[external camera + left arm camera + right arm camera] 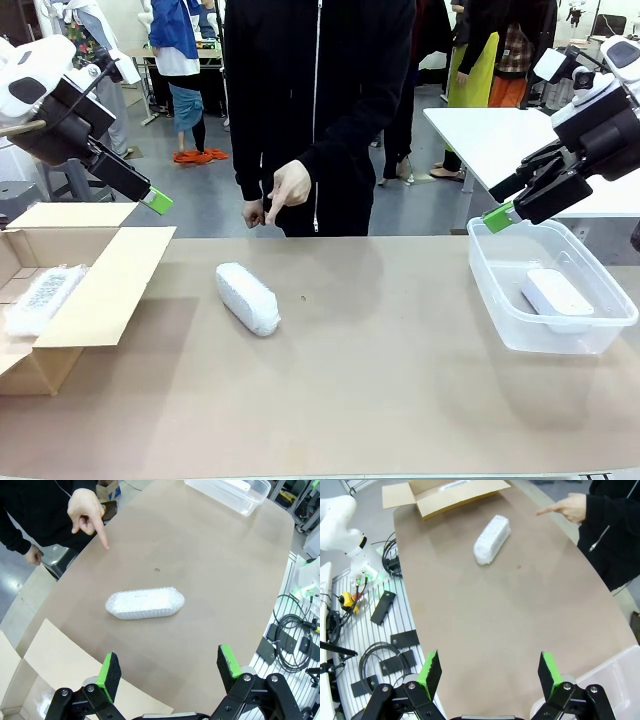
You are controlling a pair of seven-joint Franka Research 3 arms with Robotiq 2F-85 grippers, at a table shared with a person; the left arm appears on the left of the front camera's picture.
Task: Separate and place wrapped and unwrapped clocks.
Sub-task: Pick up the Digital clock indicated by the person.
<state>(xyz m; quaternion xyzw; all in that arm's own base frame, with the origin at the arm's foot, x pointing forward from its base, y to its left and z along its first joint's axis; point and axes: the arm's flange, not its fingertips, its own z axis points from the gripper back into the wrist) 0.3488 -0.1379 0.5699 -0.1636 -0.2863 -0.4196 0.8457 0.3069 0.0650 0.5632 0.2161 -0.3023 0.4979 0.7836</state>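
left hand (169, 665), right hand (489, 666): wide-spread, empty

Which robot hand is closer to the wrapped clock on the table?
Left. The left gripper hangs just left of the wrapped clock, up by the cardboard box; the right gripper is far right, by the clear bin.

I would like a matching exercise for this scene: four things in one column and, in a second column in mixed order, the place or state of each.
Things:
1. bare white clock
2. cardboard box
3. person's hand
4. left tool

Places or states:
a. points down at the table
b. lies in the clear tub
c. open, holds nothing
d. contains one wrapped clock

Pairs: 1-b; 2-d; 3-a; 4-c.
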